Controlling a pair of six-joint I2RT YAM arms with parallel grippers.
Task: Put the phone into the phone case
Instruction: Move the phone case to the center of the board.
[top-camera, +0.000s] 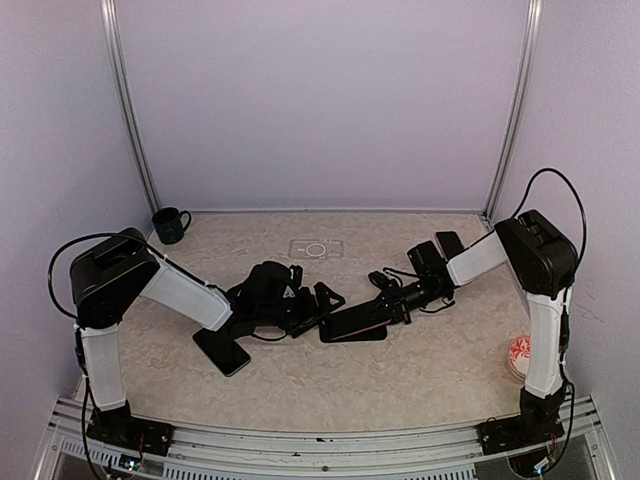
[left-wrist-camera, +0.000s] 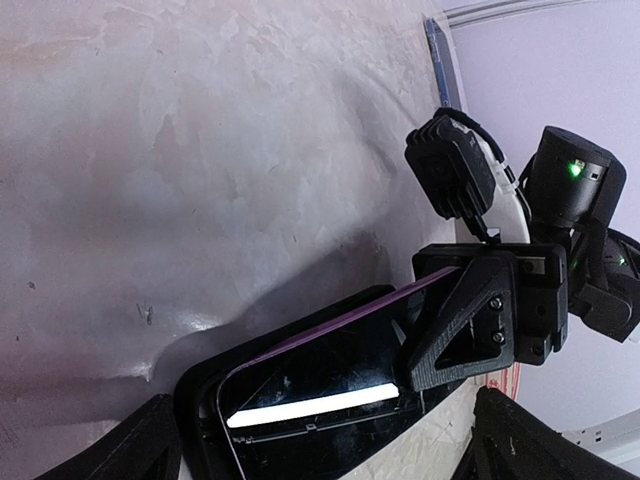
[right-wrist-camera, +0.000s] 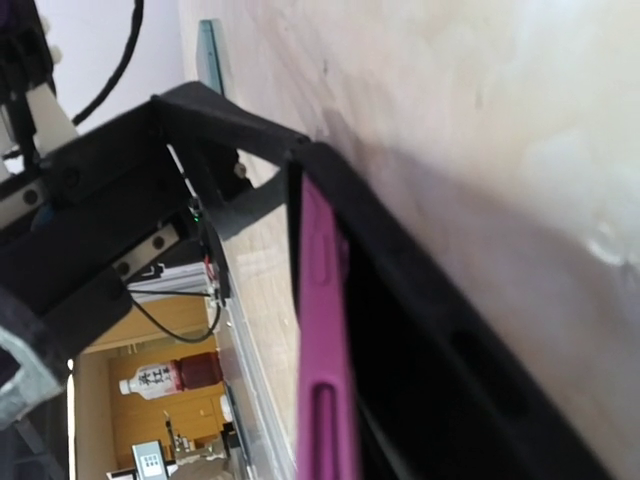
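The phone (left-wrist-camera: 320, 385) is being gripped by its purple edge in the closed right tool (left-wrist-camera: 455, 300) and appears only partly seated in the black case (left-wrist-camera: 195, 400) on the surface (left-wrist-camera: 150, 150). The left tool (top-camera: 322, 300) is being held wide open and empty just beside it. Full seating is still being awaited.

Your table (top-camera: 400, 380) was beige with a faint marbled pattern, and the walls (top-camera: 320, 100) were pale lilac. The phone (top-camera: 352, 327) showed glossy black glass with a purple edge, and a white streak of glare ran across it in your left wrist view. The case (left-wrist-camera: 197, 410) was black. You had a dark green mug (top-camera: 170, 225), a red-and-white patterned disc (top-camera: 520, 355), and arms (top-camera: 185, 295) in white with black joints, one with a green light (left-wrist-camera: 574, 168)
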